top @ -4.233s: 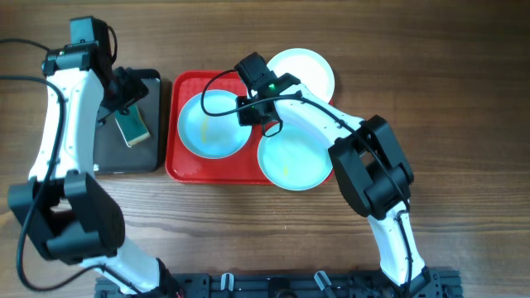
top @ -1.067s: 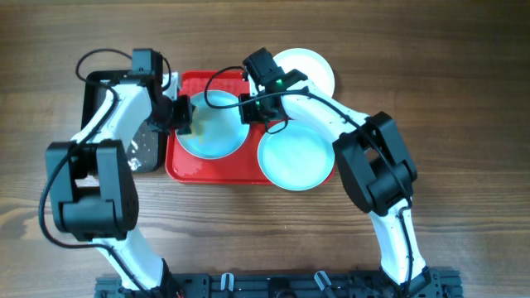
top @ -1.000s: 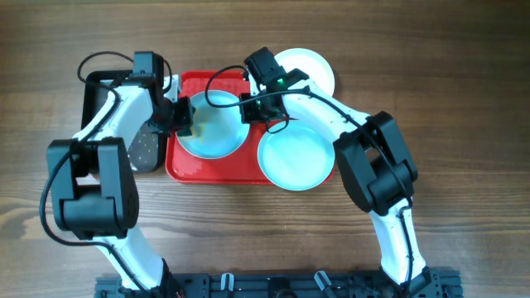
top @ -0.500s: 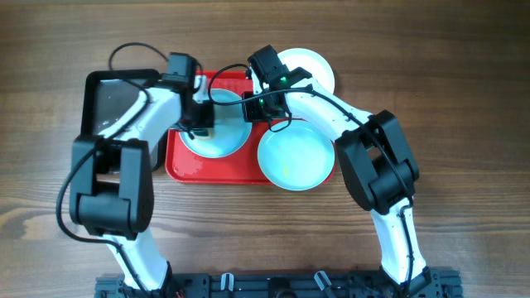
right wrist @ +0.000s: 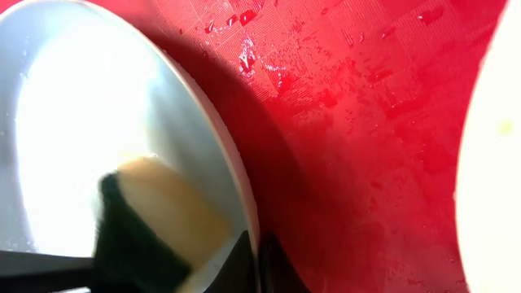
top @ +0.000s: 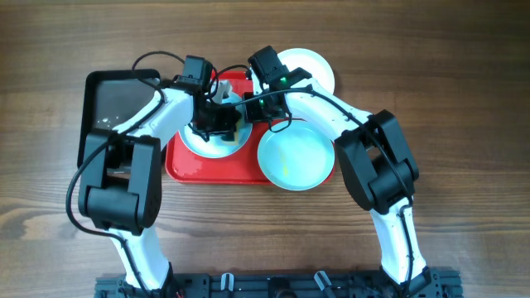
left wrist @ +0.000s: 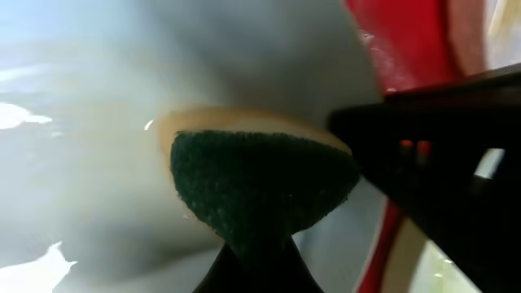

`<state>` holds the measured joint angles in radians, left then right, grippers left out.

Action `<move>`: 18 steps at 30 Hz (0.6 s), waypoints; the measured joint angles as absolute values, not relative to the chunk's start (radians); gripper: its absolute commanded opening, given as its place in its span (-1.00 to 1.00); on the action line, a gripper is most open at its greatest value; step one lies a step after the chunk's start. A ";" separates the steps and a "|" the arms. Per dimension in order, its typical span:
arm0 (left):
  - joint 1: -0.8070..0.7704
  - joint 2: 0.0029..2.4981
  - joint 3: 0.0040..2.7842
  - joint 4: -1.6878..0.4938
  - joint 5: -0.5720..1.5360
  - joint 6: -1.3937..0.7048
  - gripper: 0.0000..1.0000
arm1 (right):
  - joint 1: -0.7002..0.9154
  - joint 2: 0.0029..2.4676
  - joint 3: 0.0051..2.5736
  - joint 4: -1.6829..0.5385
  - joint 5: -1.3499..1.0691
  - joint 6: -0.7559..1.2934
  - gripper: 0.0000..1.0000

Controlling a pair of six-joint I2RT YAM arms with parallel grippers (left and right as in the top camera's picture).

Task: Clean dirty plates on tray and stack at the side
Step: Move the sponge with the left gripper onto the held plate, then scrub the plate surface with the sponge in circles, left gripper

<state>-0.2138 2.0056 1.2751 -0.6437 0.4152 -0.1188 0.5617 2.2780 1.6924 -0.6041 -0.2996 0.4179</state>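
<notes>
Shows one pale aqua plate (top: pixel 211 150) on the left part of the red tray (top: pixel 186 168), directly beneath the left tool (top: pixel 222 124) and mostly hidden by it from overhead, with the right tool (top: pixel 251 108) at the plate's far right rim. Has the left tool closed on a sponge (left wrist: pixel 260 187), pinched from above, dark green scrub face toward the wrist camera, yellow foam showing behind it, down in the plate's wet hollow. Has the right tool (right wrist: pixel 254 264) closed as well, fingertips meeting at the plate's rim in what looks like a pinch on that rim, a dark shadow falling on the wet tray (right wrist: pixel 350 122) just beside that edge. Places the sponge (right wrist: pixel 155 220) just inside the rim, near the right tool, its length running diagonally across the plate (right wrist: pixel 89 106). Leaves the plate hollow side up, round, with no long axis to tell. Sets a second aqua plate (top: pixel 296 157) on the tray's right part, a cream-white plate (top: pixel 310 70) at the tray's far right corner, and a black tray (top: pixel 112 108) on the left.
</notes>
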 measured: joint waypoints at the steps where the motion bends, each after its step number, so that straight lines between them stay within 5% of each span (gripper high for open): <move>1: -0.209 2.010 1.274 -0.634 0.433 -0.126 -0.92 | 0.562 2.278 1.692 -0.604 -0.300 0.418 -0.91; 8: -0.194 2.012 1.269 -0.534 0.340 -0.282 -0.92 | 0.562 2.280 1.691 -0.591 -0.302 0.419 -0.91; 18: -0.195 2.004 1.284 -0.514 -0.115 -0.380 -0.92 | 0.564 2.280 1.689 -0.581 -0.327 0.422 -0.92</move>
